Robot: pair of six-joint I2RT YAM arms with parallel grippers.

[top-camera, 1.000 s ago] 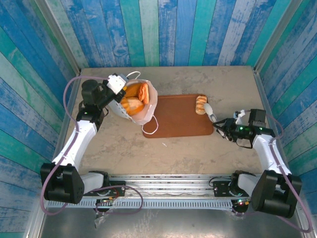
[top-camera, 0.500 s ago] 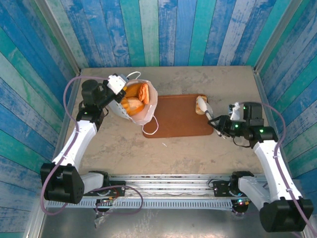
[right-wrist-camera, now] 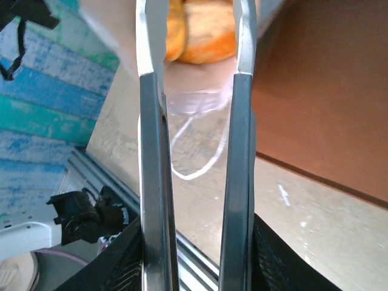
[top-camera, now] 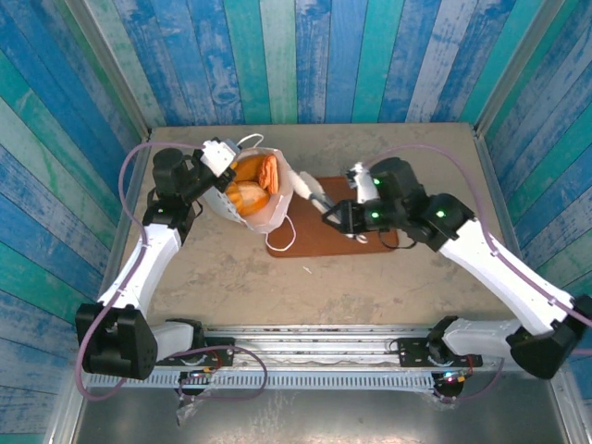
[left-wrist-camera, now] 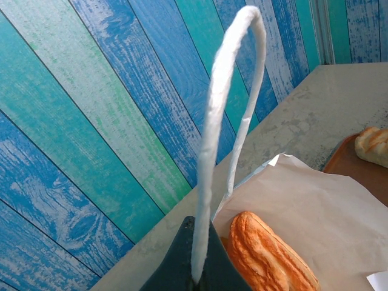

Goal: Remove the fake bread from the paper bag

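Glossy ridged fake bread (top-camera: 248, 194) sits in the crinkled white paper bag (top-camera: 274, 216).

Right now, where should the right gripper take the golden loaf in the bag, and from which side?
Probably across the narrow middle of the golden loaf, entering the open mouth of the paper bag from the tray side. The loaf is oval and exposed there; the left gripper pinches the cord handle on the opposite side. The open right gripper faces it.
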